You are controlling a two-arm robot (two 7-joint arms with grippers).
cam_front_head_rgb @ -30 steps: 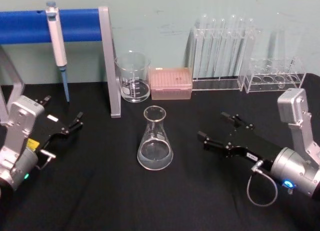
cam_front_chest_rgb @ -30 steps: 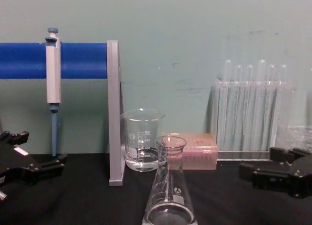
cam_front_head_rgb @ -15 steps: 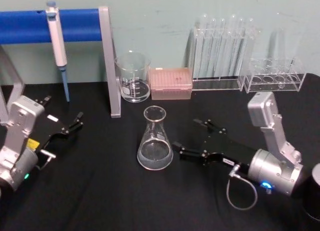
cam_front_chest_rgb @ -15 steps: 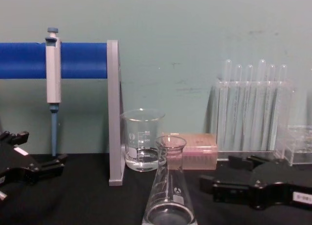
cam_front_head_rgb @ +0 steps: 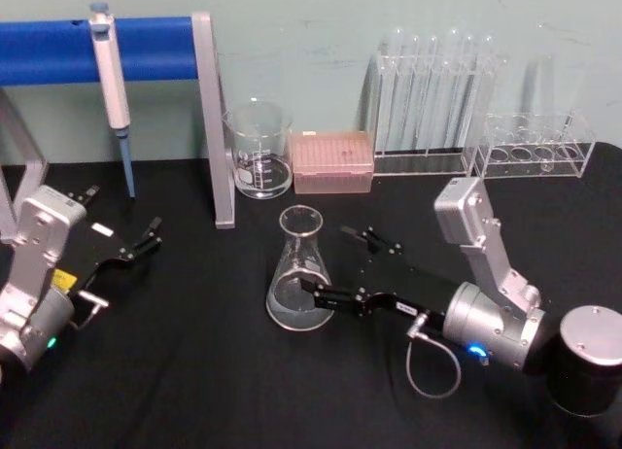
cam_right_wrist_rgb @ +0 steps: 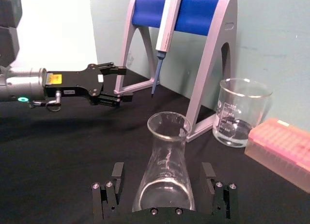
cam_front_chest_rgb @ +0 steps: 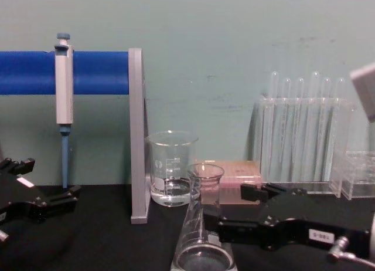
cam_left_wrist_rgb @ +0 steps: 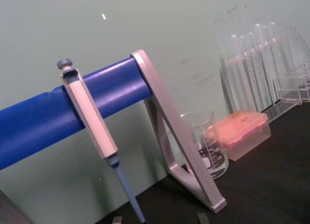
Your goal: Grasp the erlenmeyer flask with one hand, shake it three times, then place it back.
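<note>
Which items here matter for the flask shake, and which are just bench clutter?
In play: erlenmeyer flask; right gripper, jaws open either side of it.
Clutter: beaker, pipette on blue stand, pink box, test tube rack, left gripper parked at left.

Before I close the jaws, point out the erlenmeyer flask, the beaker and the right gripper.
erlenmeyer flask [cam_front_head_rgb: 294, 272]: head view, sloping glass wall below the neck.
beaker [cam_front_head_rgb: 259, 155]: head view, front glass wall.
right gripper [cam_front_head_rgb: 320, 261]: head view, midway between its open fingertips, either side of the flask.
</note>
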